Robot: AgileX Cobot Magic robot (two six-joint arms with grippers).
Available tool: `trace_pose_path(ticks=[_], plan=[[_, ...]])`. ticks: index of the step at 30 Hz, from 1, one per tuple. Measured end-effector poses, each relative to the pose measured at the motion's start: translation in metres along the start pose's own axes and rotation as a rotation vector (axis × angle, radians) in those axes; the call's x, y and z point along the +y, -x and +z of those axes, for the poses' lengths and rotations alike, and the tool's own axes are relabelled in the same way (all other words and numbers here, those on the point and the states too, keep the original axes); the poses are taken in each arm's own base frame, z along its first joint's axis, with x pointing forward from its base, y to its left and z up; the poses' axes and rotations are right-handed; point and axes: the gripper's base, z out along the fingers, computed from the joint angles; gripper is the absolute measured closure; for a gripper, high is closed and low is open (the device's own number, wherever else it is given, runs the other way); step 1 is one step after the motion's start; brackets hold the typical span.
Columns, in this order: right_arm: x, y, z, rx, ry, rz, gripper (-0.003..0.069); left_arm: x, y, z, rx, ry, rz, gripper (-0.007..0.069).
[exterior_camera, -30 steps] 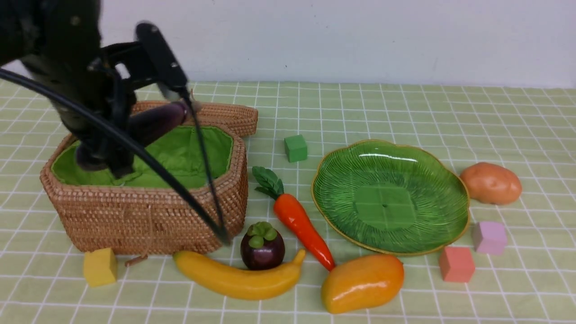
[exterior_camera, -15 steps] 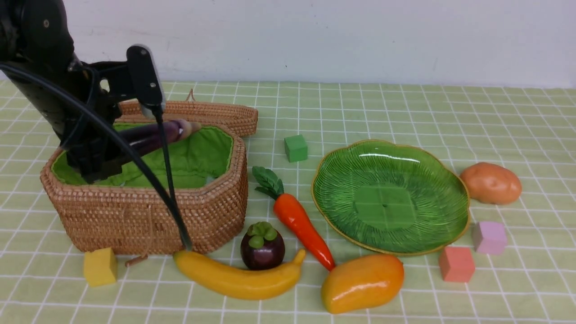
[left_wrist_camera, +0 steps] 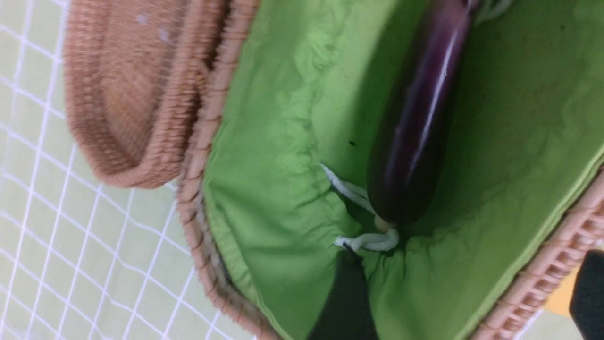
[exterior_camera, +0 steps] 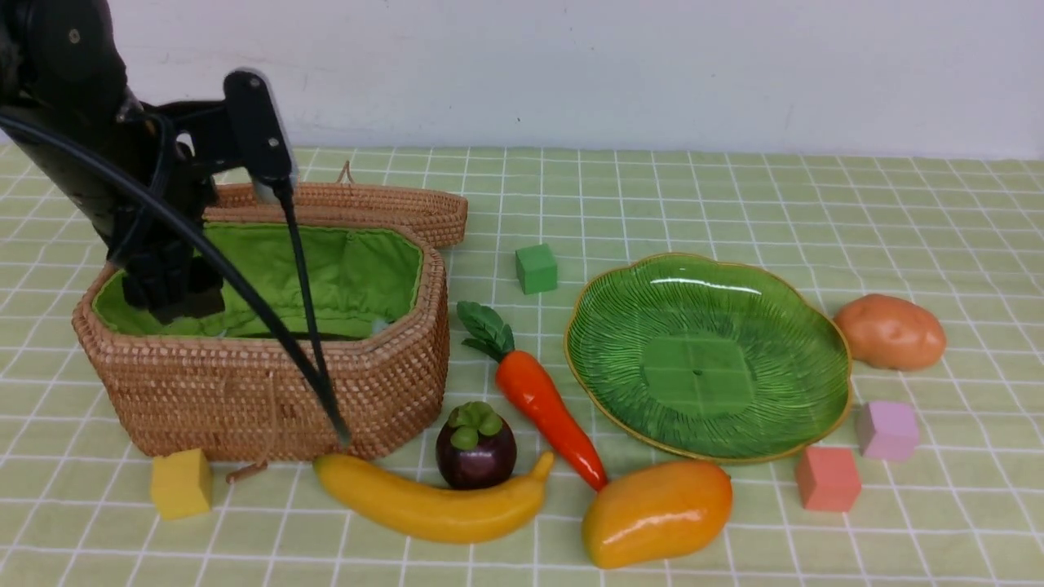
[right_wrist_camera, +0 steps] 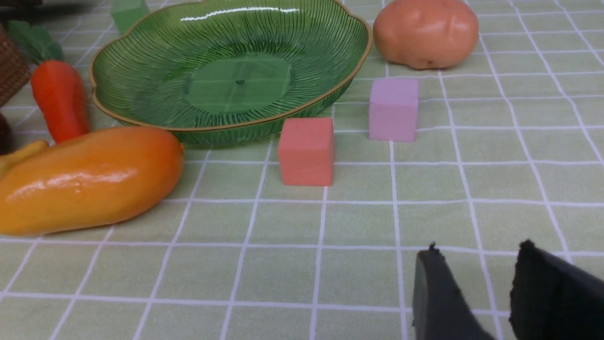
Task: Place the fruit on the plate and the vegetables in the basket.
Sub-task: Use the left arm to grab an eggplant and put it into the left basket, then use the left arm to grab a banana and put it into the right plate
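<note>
The dark purple eggplant lies loose on the green lining inside the wicker basket. My left gripper hangs over the basket's left end, open, with nothing between its fingers. On the cloth in front lie the carrot, the mangosteen, the banana and the mango. The potato sits to the right of the bare green plate. My right gripper is open and empty, low over the cloth, near the red cube.
Small cubes stand about: green behind the carrot, yellow at the basket's front left corner, red and purple right of the plate. The basket's lid lies folded back behind it.
My left gripper held the eggplant above the basket; it has opened, and the eggplant has dropped onto the lining. The arm shifted slightly left. The right side is unchanged.
</note>
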Motion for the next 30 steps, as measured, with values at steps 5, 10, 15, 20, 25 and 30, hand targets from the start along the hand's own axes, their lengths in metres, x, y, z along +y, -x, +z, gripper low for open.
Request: trace_pose_path(ticks=[5,10,15,20,25,30], plan=[[0.0,0.0,0.0,0.0,0.0,0.0,0.0419,-0.018,0.018,-0.045,-0.148,-0.022,-0.192,0.0237],[0.0,0.0,0.0,0.0,0.0,0.0,0.0419,-0.081,0.045,-0.082,-0.201,-0.192,-0.077,0.0596],[0.0,0.0,0.0,0.0,0.0,0.0,0.0419,-0.162,0.062,-0.069,-0.123,-0.406,0.165,0.0638],[0.0,0.0,0.0,0.0,0.0,0.0,0.0419,-0.208,0.078,-0.039,-0.095,-0.463,0.297,0.0545],[0.0,0.0,0.0,0.0,0.0,0.0,0.0419,-0.215,0.092,-0.004,-0.073,-0.422,0.325,0.02],[0.0,0.0,0.0,0.0,0.0,0.0,0.0419,-0.213,0.098,0.017,-0.072,-0.346,0.354,0.0006]])
